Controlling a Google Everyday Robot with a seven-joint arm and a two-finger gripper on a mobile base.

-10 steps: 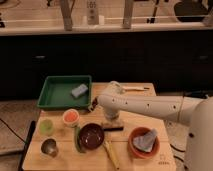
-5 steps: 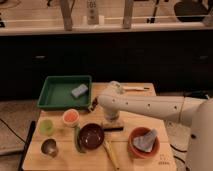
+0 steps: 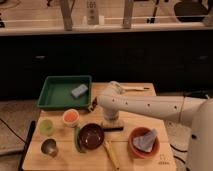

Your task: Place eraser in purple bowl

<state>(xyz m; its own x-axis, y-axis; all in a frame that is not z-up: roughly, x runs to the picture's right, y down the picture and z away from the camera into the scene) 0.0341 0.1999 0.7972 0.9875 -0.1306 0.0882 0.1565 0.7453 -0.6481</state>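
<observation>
Nothing that we can make out has changed over the last second: the arm (image 3: 150, 106) lies across the tabletop (image 3: 60, 161) in the same pose as in both earlier views, and no thing has shifted. For the task that means a standstill. The eraser (image 3: 112, 124) has not been lifted, and the bowl (image 3: 91, 135) holds nothing that we can see.

The pincer (image 3: 95, 103) hangs straight down at the end of the arm, right over the eraser. It stands nearly closed, but we cannot tell whether it has hold of anything. What we can say is that the eraser is not in it.

The eraser lies flat on the tabletop, right below the pincer, half tucked under the arm's lower edge. The bowl sits closer to the camera than the pincer, just beside the eraser but apart from it.

We judge the grasp to be the step in hand — the pincer would have to come down onto the eraser before any carry. The trip to the bowl would then be short. The orange bowl (image 3: 133, 145), on the eraser's other side from the first bowl, is the one to keep clear of.
</observation>
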